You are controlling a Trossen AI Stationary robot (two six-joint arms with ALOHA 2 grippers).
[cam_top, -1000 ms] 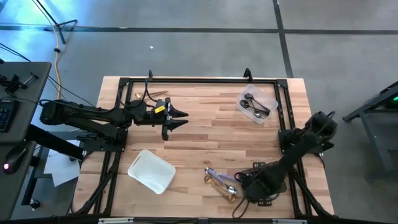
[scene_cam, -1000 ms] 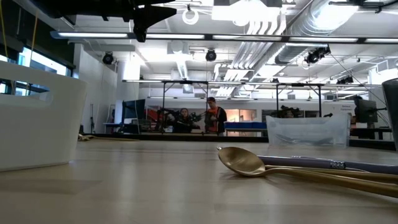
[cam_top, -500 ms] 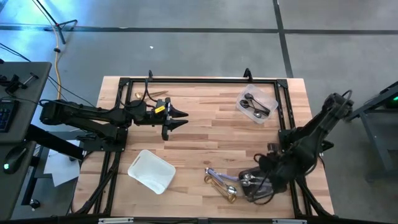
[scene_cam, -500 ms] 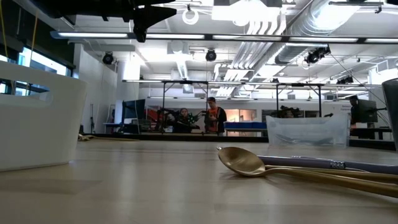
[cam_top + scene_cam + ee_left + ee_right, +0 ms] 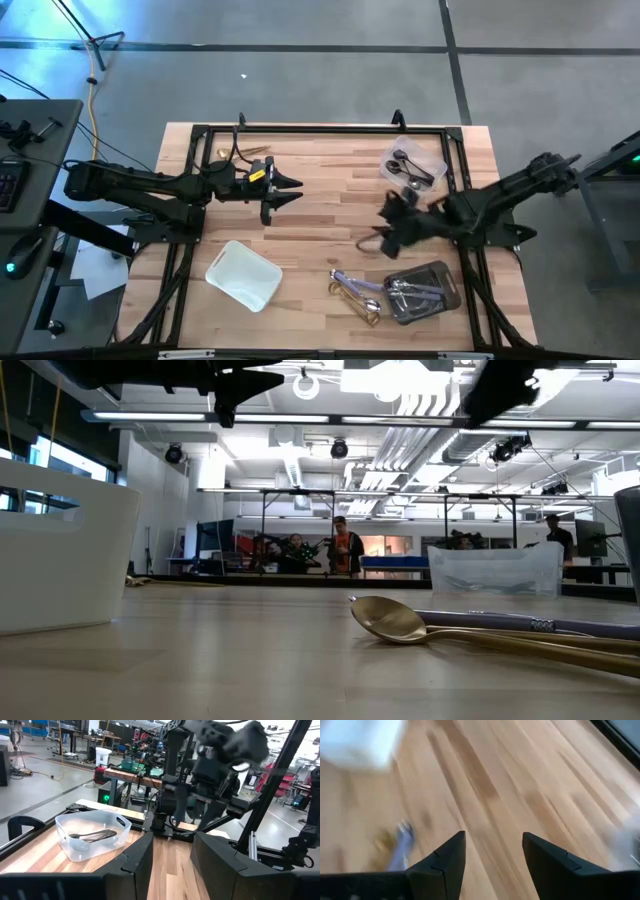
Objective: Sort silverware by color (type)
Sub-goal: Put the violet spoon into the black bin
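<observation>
Wooden table [image 5: 330,210], right tool [image 5: 392,225] open, empty

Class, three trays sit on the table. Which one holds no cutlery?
The white tray near the table's front left: it looks empty, while the clear and dark grey trays hold cutlery.

Wooden table [image 5: 330,200] with black frame rail round its edge. White plastic tray [image 5: 243,274] sits front-left, tilted to the table edges. Clear tray [image 5: 413,170] back-right; dark grey tray [image 5: 420,292] front-right. Yellow cable [image 5: 93,85] on the grey floor, back-left. In the low view, three people [image 5: 345,548] well beyond the table.
</observation>
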